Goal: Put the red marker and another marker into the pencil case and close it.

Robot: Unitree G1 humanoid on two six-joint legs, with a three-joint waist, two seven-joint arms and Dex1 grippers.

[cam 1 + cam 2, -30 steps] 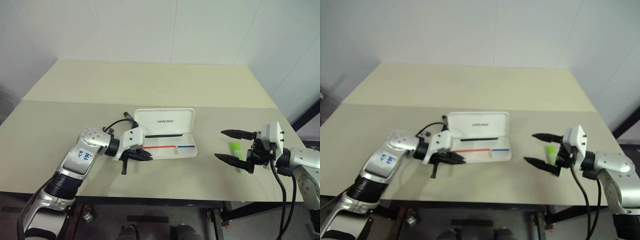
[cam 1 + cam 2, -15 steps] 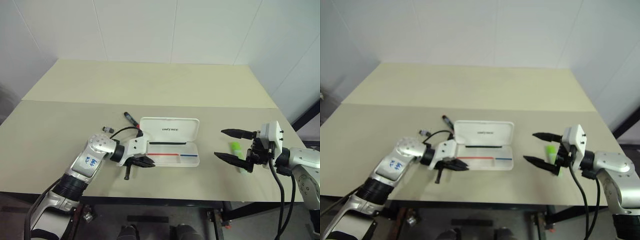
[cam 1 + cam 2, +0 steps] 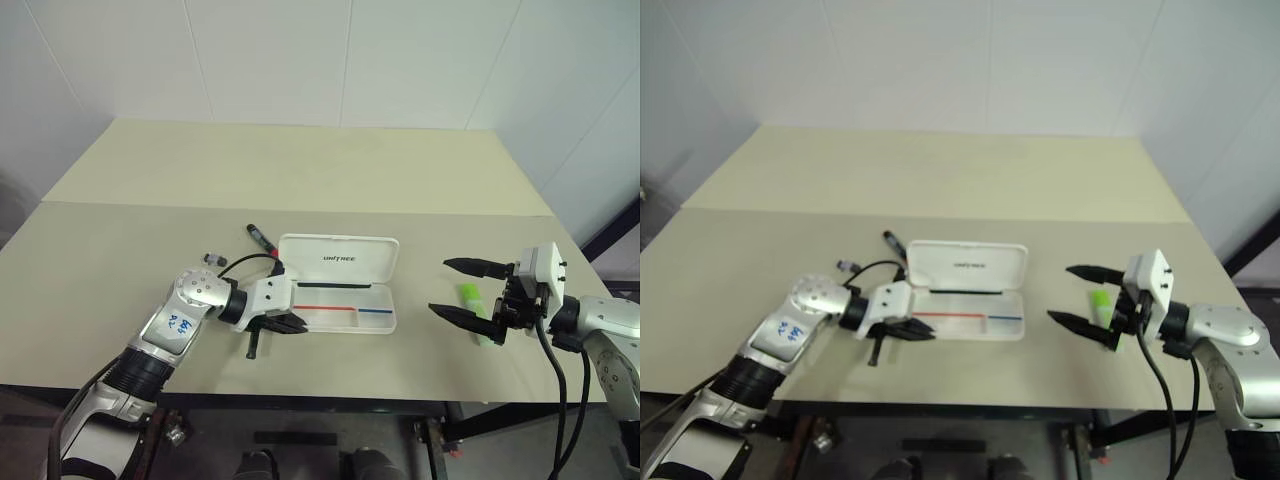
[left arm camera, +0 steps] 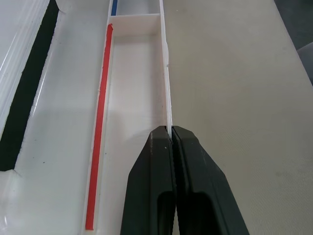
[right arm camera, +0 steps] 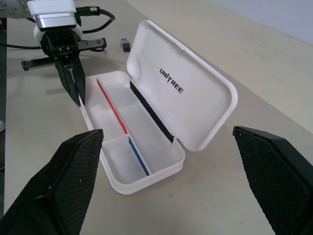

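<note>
At the pencil case [image 3: 340,300] rim — left gripper [image 4: 171,133] jaws pinched shut.

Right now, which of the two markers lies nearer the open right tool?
The short lime-green highlighter marker, lying on the table between the right tool's spread fingers; the slim black marker with red end lies behind the white case's left corner.

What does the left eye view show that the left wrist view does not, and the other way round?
Left eye view: the red marker on the table behind the case, the green marker by the open right gripper, and the raised lid.
Left wrist view: the tray's thin wall running in between the shut fingertips, seemingly pinched.
Both: the pencil case, its red stripe and the left gripper.
</note>
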